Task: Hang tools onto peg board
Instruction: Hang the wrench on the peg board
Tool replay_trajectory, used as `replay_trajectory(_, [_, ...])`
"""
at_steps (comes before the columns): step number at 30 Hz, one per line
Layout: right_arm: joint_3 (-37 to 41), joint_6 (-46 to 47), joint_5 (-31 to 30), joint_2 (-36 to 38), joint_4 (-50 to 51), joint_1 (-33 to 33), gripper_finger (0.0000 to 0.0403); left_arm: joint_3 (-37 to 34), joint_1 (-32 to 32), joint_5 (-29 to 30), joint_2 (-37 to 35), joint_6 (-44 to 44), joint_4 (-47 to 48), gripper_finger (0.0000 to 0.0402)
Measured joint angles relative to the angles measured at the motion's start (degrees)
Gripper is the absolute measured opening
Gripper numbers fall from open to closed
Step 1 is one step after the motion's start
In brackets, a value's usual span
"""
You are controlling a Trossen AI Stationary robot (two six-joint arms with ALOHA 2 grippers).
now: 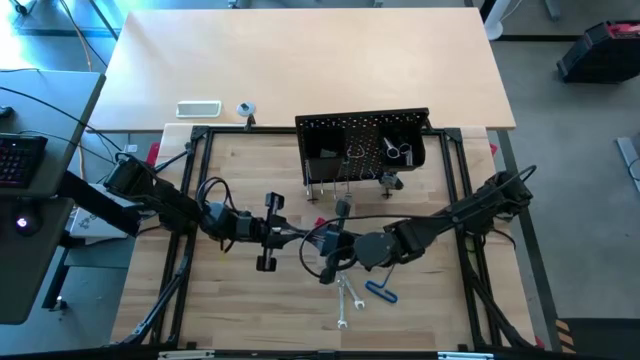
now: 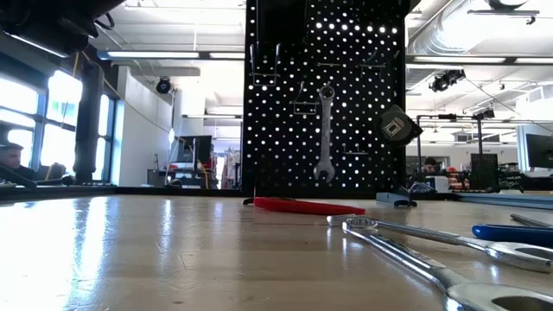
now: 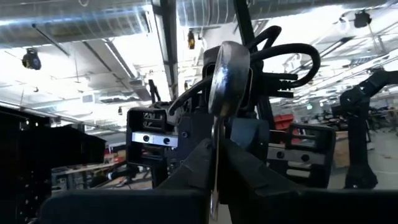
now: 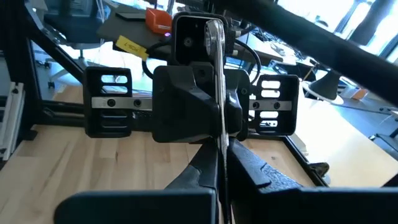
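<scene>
Two grippers pinch one slim wrench mid-table

Both dark arms meet above the wood-grain table (image 1: 250,320). Left gripper (image 1: 300,238) is clenched on a flat silver wrench (image 3: 225,74), its rounded ring end standing above the fingers. Right gripper (image 1: 325,243), facing it, is clamped on the same thin steel shaft. Behind them the perforated black peg board (image 1: 362,140) stands upright, one shiny wrench (image 2: 325,130) hanging on it. Before it lies a red-handled tool (image 2: 307,206); nearer, two polished wrenches (image 1: 347,298) and a blue-ended key (image 1: 381,290) rest flat.
</scene>
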State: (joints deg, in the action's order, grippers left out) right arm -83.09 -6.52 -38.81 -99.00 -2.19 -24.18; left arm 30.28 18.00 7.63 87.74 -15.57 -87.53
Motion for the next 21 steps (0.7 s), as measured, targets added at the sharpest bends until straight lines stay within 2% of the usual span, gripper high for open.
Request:
replay_trajectory(6, [0.0,0.43,-0.66,0.0,-0.33,-0.15,0.0005,0.02,-0.02,0.91,0.0,-0.05,-0.72,0.0029])
replay_trajectory(12, [0.0,0.52,0.29,0.0,-0.72,-0.31,0.0005,-0.01,0.0,0.06,0.0,-0.46,-1.11,0.0007])
replay_trajectory(17, [-0.12,3.57,0.5,0.03,2.38,-0.42,0.0015,-0.13,-0.06,0.02,0.11,-1.44,-0.75,0.0004])
replay_trajectory(21, [-0.15,8.01,-1.02,0.25,9.06,-1.08,0.0027,-0.13,-0.65,1.55,0.11,-1.05,3.65,0.0003])
